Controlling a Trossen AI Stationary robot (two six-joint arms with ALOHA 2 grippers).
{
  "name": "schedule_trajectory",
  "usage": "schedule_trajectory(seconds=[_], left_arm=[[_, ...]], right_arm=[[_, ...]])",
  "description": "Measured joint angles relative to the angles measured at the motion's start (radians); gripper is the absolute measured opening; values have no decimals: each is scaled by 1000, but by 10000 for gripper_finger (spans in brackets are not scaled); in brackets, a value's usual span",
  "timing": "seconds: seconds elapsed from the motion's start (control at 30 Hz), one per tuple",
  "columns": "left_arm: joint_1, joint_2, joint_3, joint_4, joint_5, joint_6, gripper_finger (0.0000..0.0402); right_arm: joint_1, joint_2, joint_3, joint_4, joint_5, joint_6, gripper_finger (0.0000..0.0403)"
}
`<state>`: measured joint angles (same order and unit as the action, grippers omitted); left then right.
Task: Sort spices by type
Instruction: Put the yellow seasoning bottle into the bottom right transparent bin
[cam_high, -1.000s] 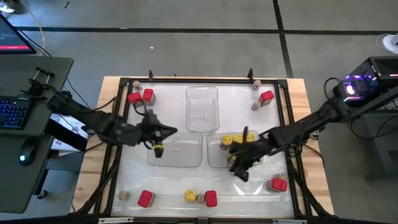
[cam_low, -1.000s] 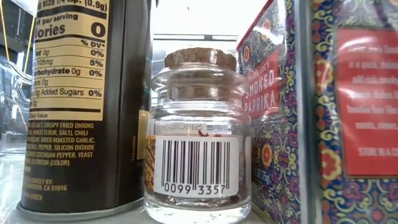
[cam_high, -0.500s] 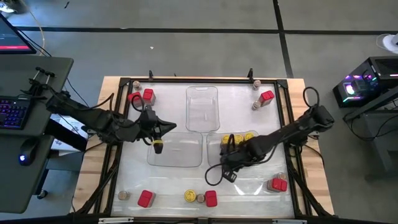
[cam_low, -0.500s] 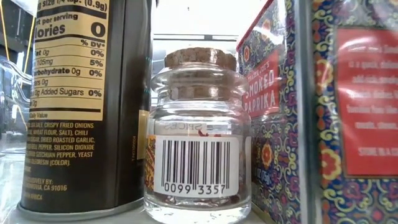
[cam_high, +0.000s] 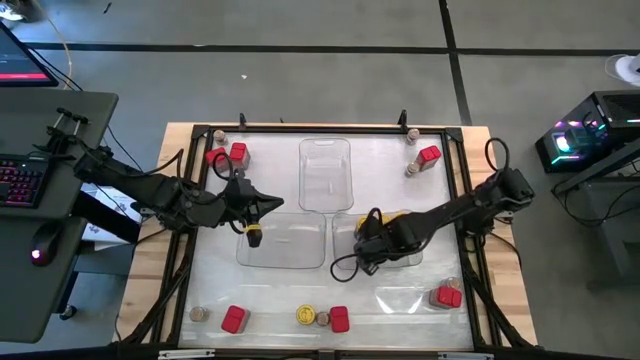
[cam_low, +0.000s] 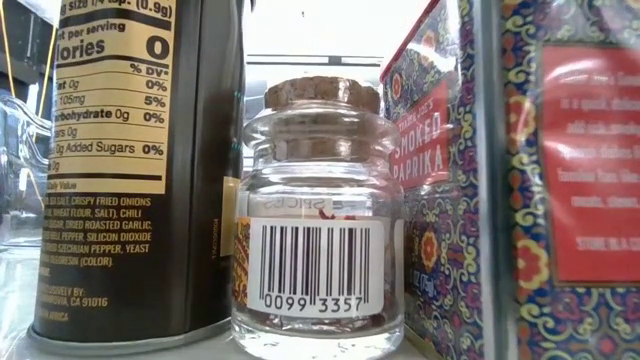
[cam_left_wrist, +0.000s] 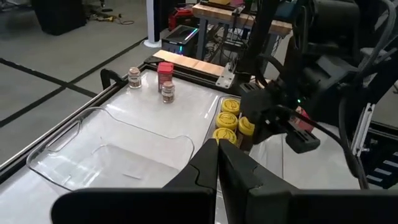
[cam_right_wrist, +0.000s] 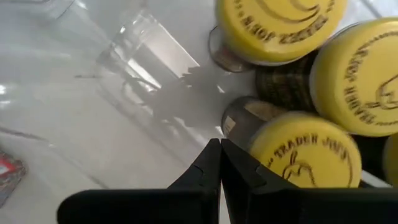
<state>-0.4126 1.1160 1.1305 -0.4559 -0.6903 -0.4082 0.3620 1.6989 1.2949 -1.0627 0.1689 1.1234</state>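
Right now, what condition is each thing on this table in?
Left gripper: shut, over the left tray.
Right gripper: shut, empty, beside the yellow-lidded jars.
Yellow-lidded jars: upright, grouped in the right tray.
Middle tray: empty.
Cork-stoppered jar: upright, stoppered.

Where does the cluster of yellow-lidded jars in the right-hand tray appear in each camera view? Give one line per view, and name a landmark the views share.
High view: yellow-lidded jars right of centre, partly under the right arm.
Low view: not in it.
Left wrist view: mid-frame, beside the right arm.
Right wrist view: filling the upper right, just past the shut fingers.
Shared landmark: the clear tray holding them.
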Motion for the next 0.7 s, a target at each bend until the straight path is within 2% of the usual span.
schedule_trajectory(seconds=[0.23, 0.37, 0.7], left_arm=[[0, 0, 0, -32, 9, -6, 0], [0, 0, 0, -39, 28, -6, 0], [0, 0, 0, -39, 28, 1, 0]], right_arm=[[-9, 0, 3, -1, 0, -8, 0], [-9, 0, 58, 5, 8, -76, 0], [-37, -1, 296, -65, 180, -288, 0]])
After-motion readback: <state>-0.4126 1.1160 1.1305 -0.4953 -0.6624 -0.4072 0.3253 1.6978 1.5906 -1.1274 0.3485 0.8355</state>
